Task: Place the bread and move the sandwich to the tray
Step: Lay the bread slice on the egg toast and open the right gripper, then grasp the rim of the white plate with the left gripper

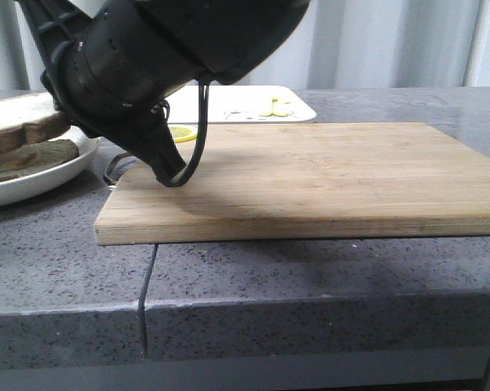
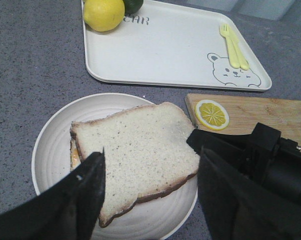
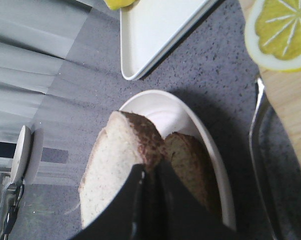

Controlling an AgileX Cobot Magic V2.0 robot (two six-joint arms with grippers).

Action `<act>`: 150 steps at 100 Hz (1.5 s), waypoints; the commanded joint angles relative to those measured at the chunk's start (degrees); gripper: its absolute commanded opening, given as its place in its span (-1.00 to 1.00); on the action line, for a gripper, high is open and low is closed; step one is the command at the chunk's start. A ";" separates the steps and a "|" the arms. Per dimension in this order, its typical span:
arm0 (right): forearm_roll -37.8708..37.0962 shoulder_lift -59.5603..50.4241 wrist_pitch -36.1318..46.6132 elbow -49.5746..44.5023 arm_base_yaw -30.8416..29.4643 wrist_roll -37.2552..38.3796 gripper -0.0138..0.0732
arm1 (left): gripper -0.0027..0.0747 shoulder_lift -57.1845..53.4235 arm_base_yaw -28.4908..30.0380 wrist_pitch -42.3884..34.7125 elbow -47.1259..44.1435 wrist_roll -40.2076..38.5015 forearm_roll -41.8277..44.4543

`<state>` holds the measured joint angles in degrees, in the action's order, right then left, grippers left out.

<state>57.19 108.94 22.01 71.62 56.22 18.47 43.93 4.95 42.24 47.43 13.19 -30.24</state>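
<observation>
Bread found laid atop sandwich on plate, right gripper clamped on its crust; release judged next.

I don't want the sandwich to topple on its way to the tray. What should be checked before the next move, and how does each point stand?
1. Bread covers the lower slice on the plate: ok.
2. Right gripper clear of the bread: not ok, it is shut on the crust edge.
3. Left gripper open above the plate: ok.
4. Bare room on the tray between the lemon and the fork: ok.
5. Slices squarely stacked: cannot tell, the lower slice is mostly hidden.
</observation>
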 commanded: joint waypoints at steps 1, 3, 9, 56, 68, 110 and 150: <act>-2.82 -2.72 2.74 1.96 0.02 -0.57 -0.72 | 0.07 0.00 -0.42 -3.50 2.13 0.03 -1.95; -2.82 -2.72 2.74 1.96 0.02 -0.57 -0.68 | 0.07 0.00 -0.42 -3.50 2.13 0.03 -1.95; -2.88 -2.72 2.74 1.96 0.02 -0.57 -0.53 | 0.07 0.00 -0.42 -3.39 2.13 0.03 -1.95; -2.88 -3.17 6.72 1.96 0.02 -0.57 0.16 | 0.07 0.00 -0.42 -2.50 2.13 0.03 -1.95; -2.95 -4.13 8.30 1.96 -0.09 -1.25 0.16 | 0.07 0.00 -0.42 -2.50 2.13 0.03 -1.95; -5.64 -16.69 8.02 1.96 -4.42 -31.44 0.16 | 0.07 0.00 -0.42 -2.60 2.13 0.03 -1.95; -5.46 -39.12 1.63 -8.78 -13.90 -72.69 0.16 | 0.07 0.00 -0.42 -5.21 2.13 0.03 -1.95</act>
<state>53.54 76.50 21.89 65.69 44.33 -47.24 43.93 4.95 41.35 47.55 13.19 -30.24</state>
